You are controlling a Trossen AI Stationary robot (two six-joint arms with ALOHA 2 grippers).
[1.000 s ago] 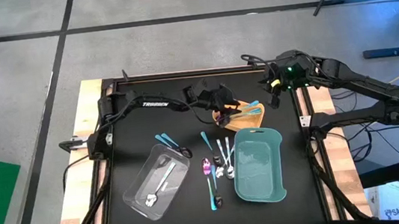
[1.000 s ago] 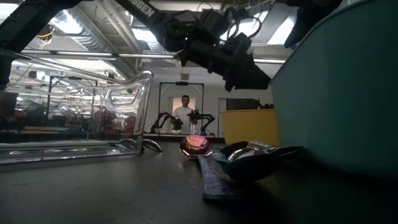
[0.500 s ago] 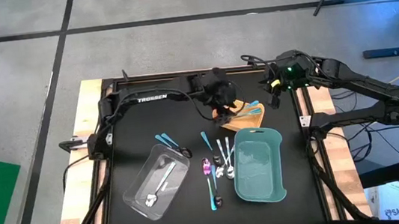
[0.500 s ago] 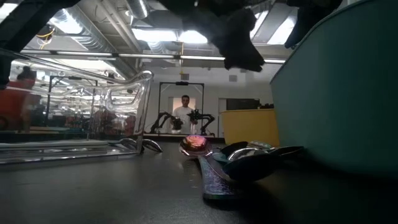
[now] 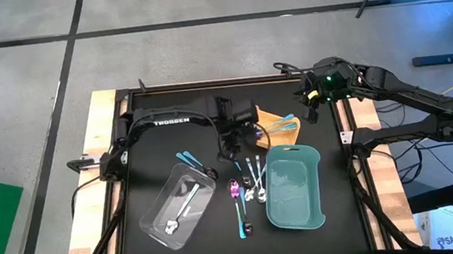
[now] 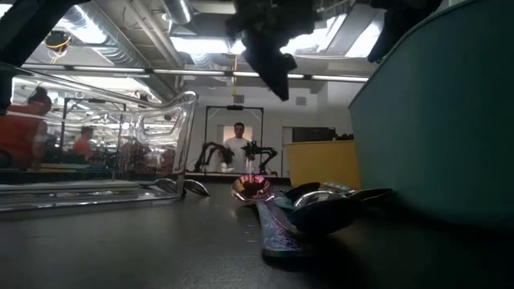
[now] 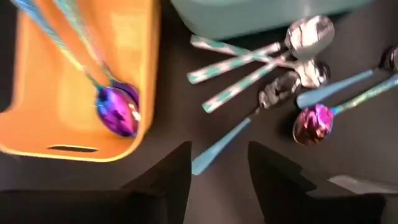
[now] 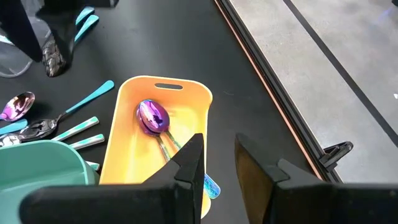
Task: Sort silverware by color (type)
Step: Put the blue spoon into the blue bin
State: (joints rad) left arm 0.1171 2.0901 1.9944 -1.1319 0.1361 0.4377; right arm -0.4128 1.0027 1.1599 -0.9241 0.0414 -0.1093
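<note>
My left gripper (image 5: 230, 150) hangs open above the black table, pointing down, between the yellow tray (image 5: 279, 131) and the loose silverware (image 5: 247, 184). In the left wrist view its fingers (image 7: 217, 180) stand on either side of a teal handle (image 7: 219, 144) below, apart from it. Iridescent spoons (image 7: 118, 111) lie in the yellow tray. Silver spoons (image 7: 303, 37) and a purple-bowled spoon (image 7: 313, 122) lie flat on the table beside the teal tray (image 5: 293, 189). My right gripper (image 8: 219, 163) waits open above the yellow tray's far right corner.
A clear tray (image 5: 176, 206) with silver utensils lies at the near left, two teal-handled pieces (image 5: 189, 160) by its far corner. The teal tray stands right of the pile. In the low view a person (image 6: 238, 143) stands far behind the table.
My left gripper has drawn back from over the yellow tray toward the table's left and near side, rising a little. It has tipped from nearly level to pointing down over the loose silverware. Its fingers stay open and bare.
</note>
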